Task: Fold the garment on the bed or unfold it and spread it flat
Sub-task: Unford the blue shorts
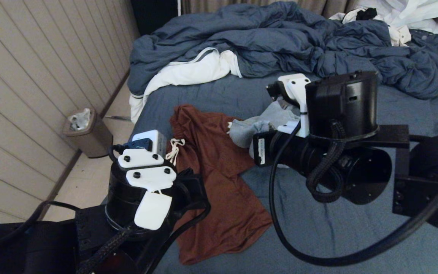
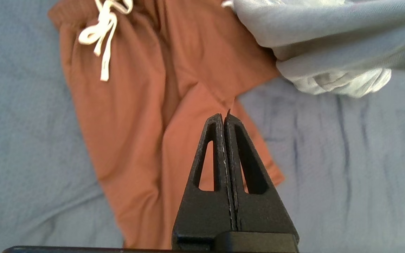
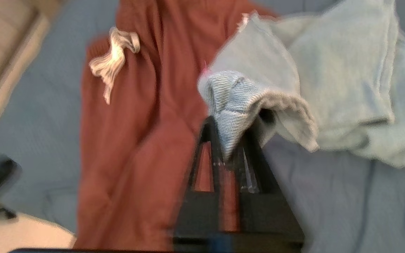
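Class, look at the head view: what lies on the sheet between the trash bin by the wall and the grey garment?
The rust-coloured shorts with a white drawstring lie between the trash bin and the grey garment, seen in the head view.

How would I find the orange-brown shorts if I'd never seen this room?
Look at the bed with its slate-blue sheet; the blue duvet is bunched at the far end. On the bare sheet, nearer the side by the wall, lie the rust-brown shorts, touching a pale grey garment. Only the shorts are rust-coloured, with a white drawstring at the waist.
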